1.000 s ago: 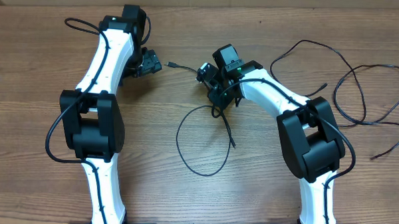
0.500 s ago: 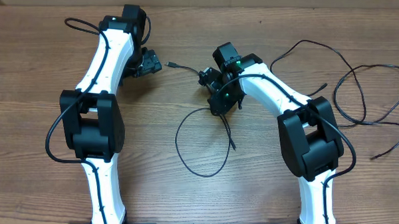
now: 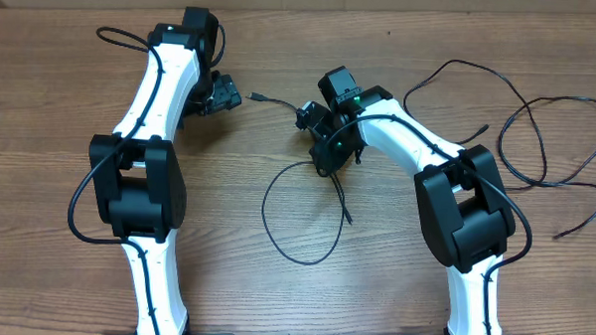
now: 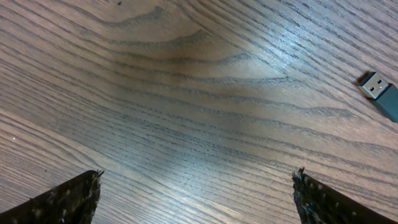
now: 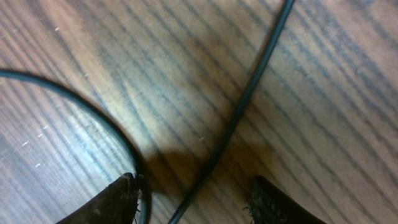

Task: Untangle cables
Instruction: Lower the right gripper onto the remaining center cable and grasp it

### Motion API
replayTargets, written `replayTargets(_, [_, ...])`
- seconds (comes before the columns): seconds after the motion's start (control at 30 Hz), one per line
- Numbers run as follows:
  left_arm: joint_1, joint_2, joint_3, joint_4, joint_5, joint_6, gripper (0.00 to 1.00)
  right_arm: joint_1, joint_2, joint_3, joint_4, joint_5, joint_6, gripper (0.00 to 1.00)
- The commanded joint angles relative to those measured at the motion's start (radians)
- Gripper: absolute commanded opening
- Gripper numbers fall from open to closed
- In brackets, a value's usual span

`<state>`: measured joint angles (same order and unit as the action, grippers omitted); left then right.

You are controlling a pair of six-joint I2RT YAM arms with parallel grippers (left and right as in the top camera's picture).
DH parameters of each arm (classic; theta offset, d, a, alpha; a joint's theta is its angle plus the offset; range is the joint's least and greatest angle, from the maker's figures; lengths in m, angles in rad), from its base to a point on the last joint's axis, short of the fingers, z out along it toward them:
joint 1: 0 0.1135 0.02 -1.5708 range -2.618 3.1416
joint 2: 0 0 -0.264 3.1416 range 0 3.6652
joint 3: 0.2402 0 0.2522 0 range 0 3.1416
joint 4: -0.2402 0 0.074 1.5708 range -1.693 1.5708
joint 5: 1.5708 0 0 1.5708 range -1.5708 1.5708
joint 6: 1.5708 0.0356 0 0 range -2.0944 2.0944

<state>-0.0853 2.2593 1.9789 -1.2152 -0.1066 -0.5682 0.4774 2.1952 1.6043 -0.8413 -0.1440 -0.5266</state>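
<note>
Two groups of cables are noted on the wooden tabletop [image 3: 36, 268]: one looped cable [image 3: 266, 211] lies at the centre between the arms, and loose cables [image 3: 453, 62] are spread in wide curves toward the right edge, well apart from it. Overhead, the top of the loop is covered by the right gripper [image 3: 328, 154], and a USB plug [image 3: 258, 94] is seen lying flat just beside the left gripper [image 3: 226, 93]. At the left wrist, the left fingers [image 4: 62, 199] are spread wide and released, bare wood showing between them, the plug ahead and untouched. At the right wrist, the right fingers [image 5: 121, 202] are held apart, low over the wood. One cable strand [image 5: 252, 93] passes diagonally between them unclamped, and a second strand [image 5: 81, 102] curves in against one finger.
</note>
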Motion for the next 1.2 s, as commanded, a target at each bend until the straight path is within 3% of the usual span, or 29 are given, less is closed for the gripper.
replayTargets(0.0, [-0.007,-0.016,-0.001,0.000,-0.015,0.015,0.99,0.011,0.029,-0.056,0.015,0.085,-0.003,0.52])
replayTargets(0.13, [-0.006,-0.016,-0.001,0.000,-0.015,0.015,1.00,0.022,0.029,-0.075,0.043,0.173,-0.003,0.45])
replayTargets(0.53, [-0.007,-0.016,-0.001,0.000,-0.015,0.015,1.00,0.071,0.029,-0.077,0.112,0.388,-0.003,0.42])
replayTargets(0.73, [-0.007,-0.016,-0.001,0.000,-0.015,0.015,1.00,0.030,0.029,-0.077,0.113,0.323,0.002,0.42])
replayTargets(0.9, [-0.007,-0.016,-0.001,0.000,-0.015,0.015,1.00,0.011,0.029,-0.077,0.084,0.191,0.005,0.34])
replayTargets(1.1, [-0.007,-0.016,-0.001,0.000,-0.015,0.015,1.00,0.011,0.027,-0.077,0.077,0.150,0.104,0.31])
replayTargets(1.17, [-0.007,-0.016,-0.001,0.000,-0.015,0.015,1.00,0.011,0.027,-0.077,0.076,0.150,0.104,0.21])
